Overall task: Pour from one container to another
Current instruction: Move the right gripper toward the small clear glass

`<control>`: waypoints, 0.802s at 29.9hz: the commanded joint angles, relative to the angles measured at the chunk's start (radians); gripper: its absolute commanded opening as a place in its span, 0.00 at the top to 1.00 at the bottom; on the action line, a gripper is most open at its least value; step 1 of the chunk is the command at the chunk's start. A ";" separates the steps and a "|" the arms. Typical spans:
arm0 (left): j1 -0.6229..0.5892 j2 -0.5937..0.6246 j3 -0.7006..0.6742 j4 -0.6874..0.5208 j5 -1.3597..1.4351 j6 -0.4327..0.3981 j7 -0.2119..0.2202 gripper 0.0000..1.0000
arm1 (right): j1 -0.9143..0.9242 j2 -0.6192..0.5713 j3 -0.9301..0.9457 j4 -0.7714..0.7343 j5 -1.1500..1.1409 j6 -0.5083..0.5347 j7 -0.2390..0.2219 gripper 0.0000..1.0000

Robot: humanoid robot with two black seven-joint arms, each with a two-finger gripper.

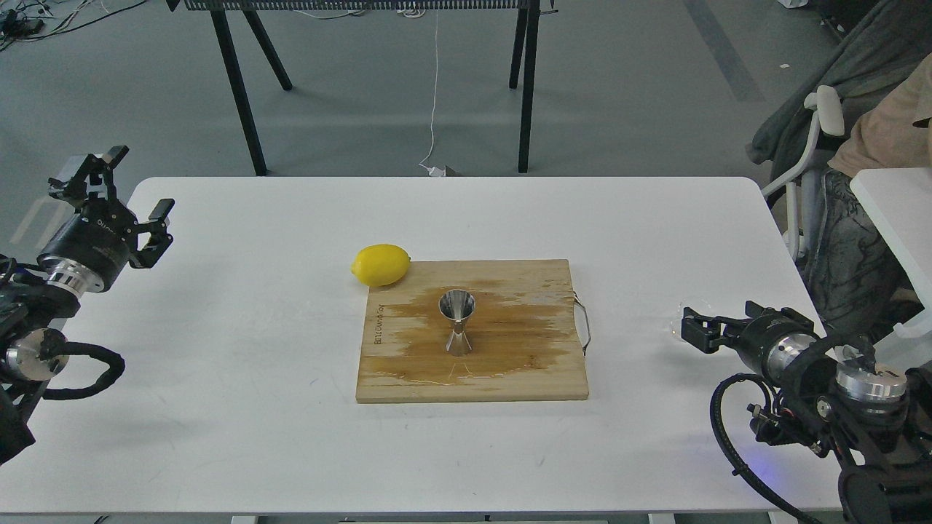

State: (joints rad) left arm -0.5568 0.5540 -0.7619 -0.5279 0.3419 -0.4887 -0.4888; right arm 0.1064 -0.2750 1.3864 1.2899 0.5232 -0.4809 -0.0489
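Observation:
The steel hourglass jigger [457, 322] stands upright in the middle of the wooden cutting board [510, 378]. The clear glass cup [674, 328] shows only as a faint outline on the white table, right of the board. My right gripper [690, 329] lies low over the table, pointing left, its fingers apart and their tips at the cup's right side. Whether the fingers touch the glass is unclear. My left gripper [135, 191] hangs open and empty above the table's far left edge, well away from the board.
A yellow lemon [380, 264] lies at the board's far left corner. The board's surface has a dark wet stain around the jigger, and a wire handle [585, 324] on its right side. Chairs and a second white table [899, 211] stand to the right.

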 commanded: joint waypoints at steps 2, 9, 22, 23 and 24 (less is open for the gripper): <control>0.000 0.000 0.000 0.000 0.000 0.000 0.000 0.01 | 0.013 0.002 -0.024 -0.021 -0.008 0.001 0.000 0.02; 0.000 -0.002 0.000 0.011 0.000 0.000 0.000 0.01 | 0.033 0.002 -0.056 -0.047 -0.009 0.002 -0.002 0.02; 0.000 -0.002 0.000 0.012 0.000 0.000 0.000 0.01 | 0.082 0.037 -0.063 -0.132 -0.041 0.011 -0.005 0.02; 0.000 -0.002 0.000 0.012 0.000 0.000 0.000 0.01 | 0.088 0.042 -0.063 -0.139 -0.045 0.011 -0.005 0.02; 0.002 0.000 0.000 0.014 0.000 0.000 0.000 0.01 | 0.095 0.043 -0.064 -0.146 -0.046 0.011 -0.006 0.02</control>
State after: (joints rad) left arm -0.5568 0.5537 -0.7622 -0.5156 0.3421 -0.4887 -0.4887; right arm 0.1846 -0.2403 1.3231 1.1633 0.4883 -0.4699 -0.0514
